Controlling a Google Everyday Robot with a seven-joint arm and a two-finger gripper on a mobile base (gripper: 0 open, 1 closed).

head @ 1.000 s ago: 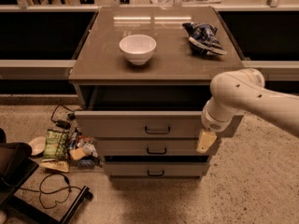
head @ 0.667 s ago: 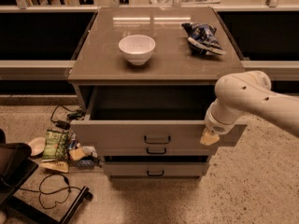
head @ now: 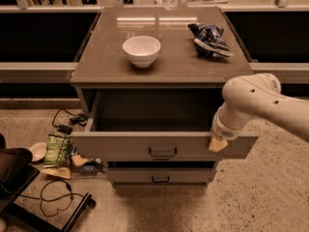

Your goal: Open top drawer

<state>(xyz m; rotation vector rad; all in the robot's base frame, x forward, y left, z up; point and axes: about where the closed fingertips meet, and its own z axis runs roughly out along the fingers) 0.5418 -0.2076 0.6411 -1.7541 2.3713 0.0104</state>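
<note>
The top drawer (head: 125, 145) of the grey cabinet is pulled well out, showing its deep dark inside; its flat front carries a small black bar handle (head: 162, 153). My gripper (head: 217, 143) hangs from the white arm at the right end of the drawer front, right of the handle, its pale tip against the upper edge of the front. A shallower drawer (head: 159, 175) below stays shut.
A white bowl (head: 141, 50) and a blue snack bag (head: 210, 37) sit on the cabinet top (head: 164, 66). Snack bags (head: 57, 151), a plate and black cables lie on the floor to the left. A black chair base (head: 14, 178) stands at the lower left.
The top drawer has slid further out toward the camera, and my gripper has moved with its front, only slightly.
</note>
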